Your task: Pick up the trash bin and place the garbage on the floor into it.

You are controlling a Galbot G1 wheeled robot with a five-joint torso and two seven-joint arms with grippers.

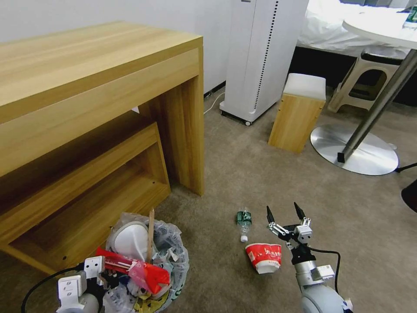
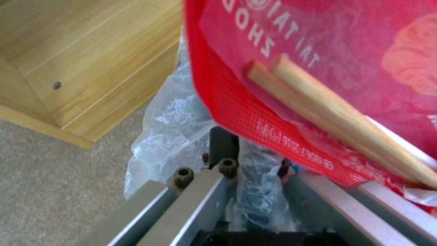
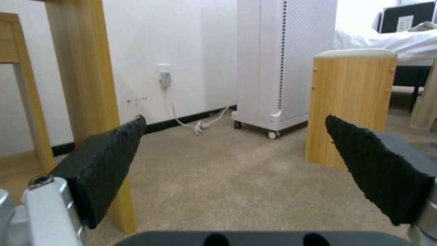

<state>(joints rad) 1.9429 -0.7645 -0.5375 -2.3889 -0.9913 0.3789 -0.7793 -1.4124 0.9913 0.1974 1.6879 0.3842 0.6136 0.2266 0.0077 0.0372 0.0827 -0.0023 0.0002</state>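
While the bin (image 1: 150, 261) sits at my far left, I hold it with the left gripper (image 1: 102, 274), whose fingers (image 2: 182, 201) are closed narrow on the rim and its crinkled bag (image 2: 173, 126). Directly above those fingers lies a red wrapper (image 1: 139, 269) with a pair of wooden sticks (image 2: 332, 116) across it; beyond them a white slipper (image 1: 130, 239) and an upright wooden stick (image 1: 150, 234) rise from the heaped bin. Just outside the fingers, on the far side, stands the low wooden shelf (image 1: 87, 195) of the desk (image 1: 100, 78).

Moving right, two pieces of litter lie on the carpet (image 1: 243, 174): a small green-label bottle (image 1: 243, 219), just left of my right fingertips, and a red-and-white paper bowl (image 1: 264, 257), tipped on its side just left of the right wrist and behind the fingertips.

Further right, the right gripper (image 1: 284, 212) hovers with its fingers (image 3: 109, 164) spread wide and nothing between them, pointing across bare carpet toward a wooden stool (image 1: 297, 113) and a white appliance (image 1: 260, 56).

I judge the step in hand to be collecting the remaining litter, most being binned already. My next move calls for turning the open fingers downward and leftward over the bottle or bowl, closing on it, and carrying it left to the bin.
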